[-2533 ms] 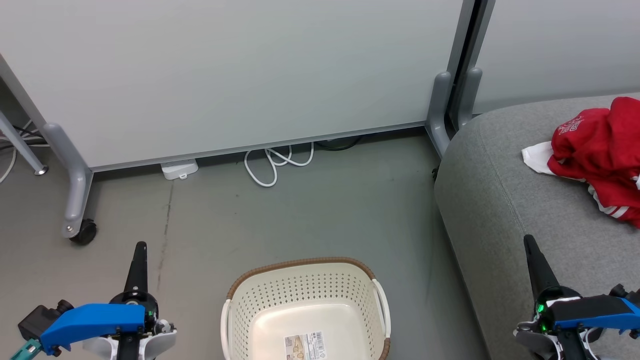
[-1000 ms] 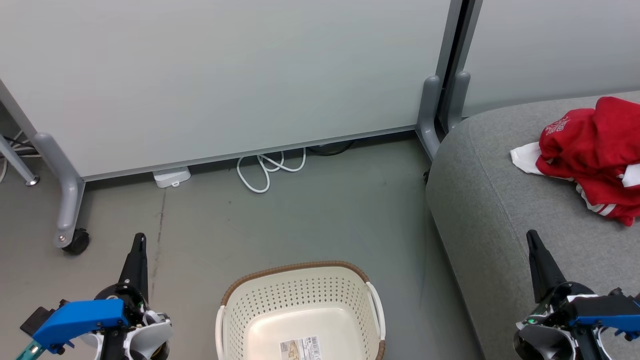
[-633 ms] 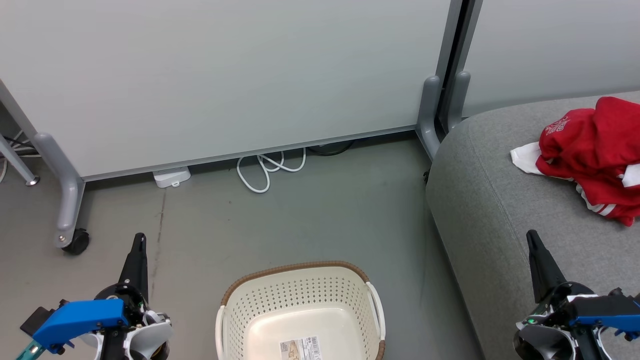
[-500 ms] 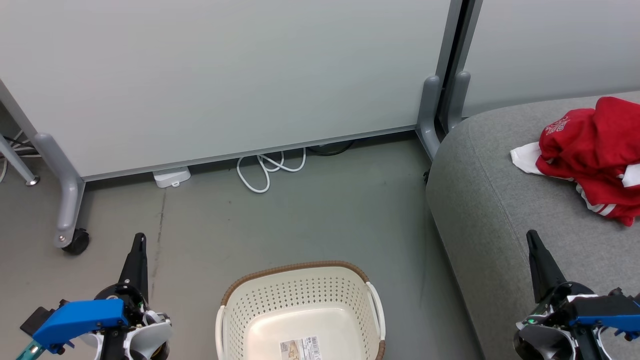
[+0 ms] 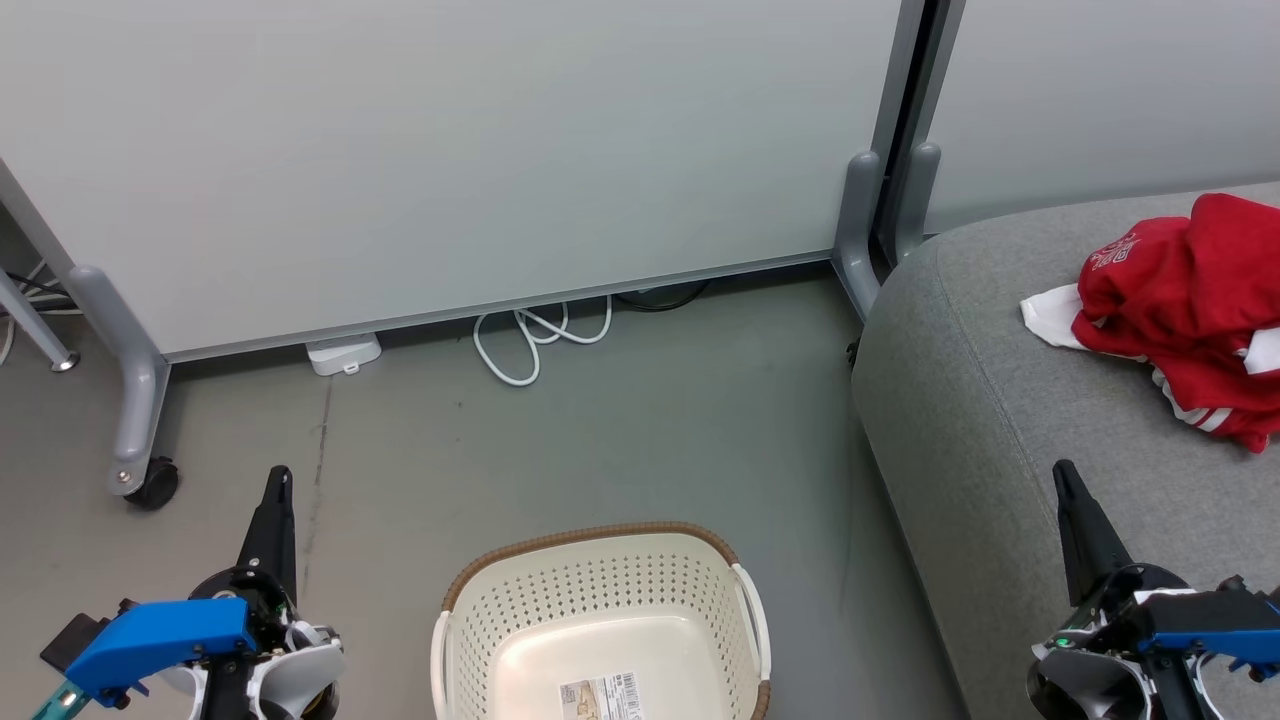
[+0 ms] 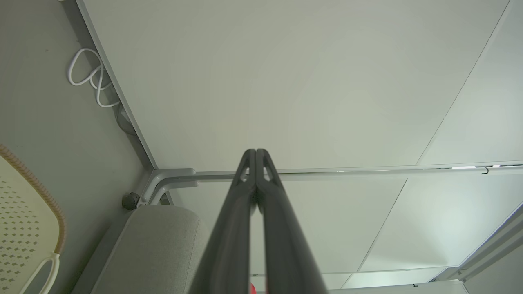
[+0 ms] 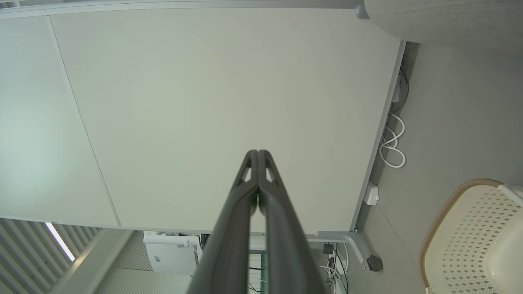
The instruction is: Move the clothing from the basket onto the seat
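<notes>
Red cloth with white panels, the clothing (image 5: 1180, 290), lies in a crumpled heap on the grey seat (image 5: 1000, 420) at the far right. It is well apart from the cream basket (image 5: 600, 585), which stands on the floor (image 5: 650, 440) in the near middle with a paper label (image 5: 600, 695) on its bottom. The left gripper (image 5: 279, 480) hangs above the floor left of the basket and the right gripper (image 5: 1064, 475) above the seat's near edge, both with tips pressed together, holding nothing.
</notes>
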### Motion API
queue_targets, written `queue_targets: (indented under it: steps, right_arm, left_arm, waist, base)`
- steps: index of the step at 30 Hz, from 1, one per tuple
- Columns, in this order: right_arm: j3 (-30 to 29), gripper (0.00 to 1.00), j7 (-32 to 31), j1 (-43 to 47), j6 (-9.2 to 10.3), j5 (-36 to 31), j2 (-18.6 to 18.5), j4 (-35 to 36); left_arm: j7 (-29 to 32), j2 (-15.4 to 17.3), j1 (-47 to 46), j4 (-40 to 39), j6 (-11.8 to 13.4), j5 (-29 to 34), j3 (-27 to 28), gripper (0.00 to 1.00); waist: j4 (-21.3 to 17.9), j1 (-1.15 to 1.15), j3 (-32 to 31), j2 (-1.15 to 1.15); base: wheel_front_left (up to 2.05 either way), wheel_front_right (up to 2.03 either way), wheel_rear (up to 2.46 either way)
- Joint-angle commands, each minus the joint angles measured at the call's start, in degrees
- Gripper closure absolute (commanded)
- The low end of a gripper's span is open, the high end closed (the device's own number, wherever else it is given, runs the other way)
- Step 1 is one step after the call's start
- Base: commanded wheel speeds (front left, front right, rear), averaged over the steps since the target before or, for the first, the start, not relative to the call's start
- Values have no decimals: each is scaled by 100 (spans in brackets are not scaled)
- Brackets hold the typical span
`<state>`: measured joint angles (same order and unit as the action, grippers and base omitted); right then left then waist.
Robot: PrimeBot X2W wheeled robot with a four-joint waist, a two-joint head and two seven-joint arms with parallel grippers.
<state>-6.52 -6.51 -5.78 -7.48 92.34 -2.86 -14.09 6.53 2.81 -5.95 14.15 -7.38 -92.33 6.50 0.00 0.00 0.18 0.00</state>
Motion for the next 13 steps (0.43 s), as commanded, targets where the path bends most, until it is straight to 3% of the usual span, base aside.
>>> queue_targets:
  steps: [1, 13]
  right_arm:
    - [-9, 100, -25, -78, -2, 15, -3, 14]
    - [-9, 100, -25, -78, -2, 16, -3, 14]
  left_arm:
    - [22, 13, -54, -20, -20, -16, 14, 100]
    - [22, 13, -54, -21, -20, -17, 14, 100]
  waist:
    - [0, 0, 0, 0]
    - [0, 0, 0, 0]
  base:
    - [0, 0, 0]
    - [0, 0, 0]
